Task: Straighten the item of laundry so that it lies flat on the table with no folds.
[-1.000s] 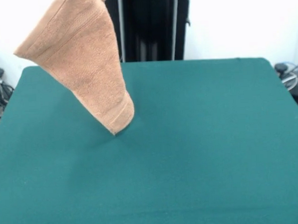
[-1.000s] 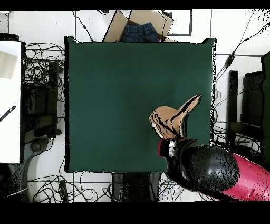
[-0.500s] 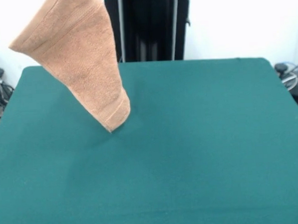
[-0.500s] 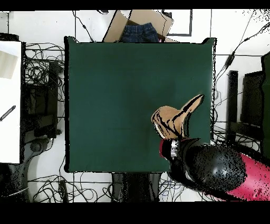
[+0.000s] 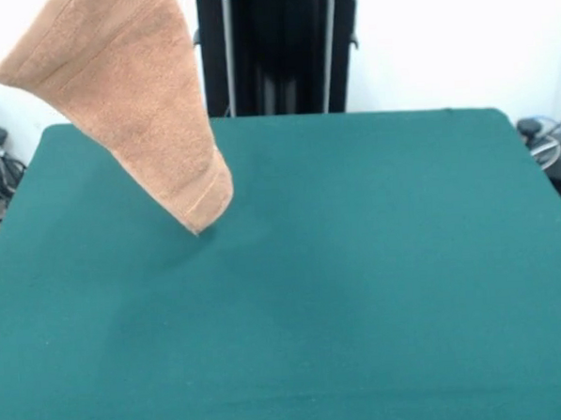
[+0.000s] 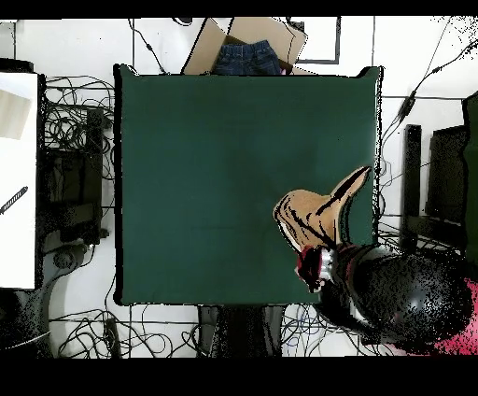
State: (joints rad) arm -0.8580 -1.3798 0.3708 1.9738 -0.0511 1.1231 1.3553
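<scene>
Towel (image 5: 134, 105) hangs in a draped cone above the table (image 5: 360, 290), lowest corner at or just above the felt. Gripper hidden; grasp state cannot be told. Judged soft, light, limp: best held at 1 banded corner.

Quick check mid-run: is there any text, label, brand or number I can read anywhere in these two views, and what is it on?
None can be read.
The towel shows woven bands only; no tag is visible.
The table is plain green.
The box of clothes past the table's edge and the white panel show no legible marks.
</scene>
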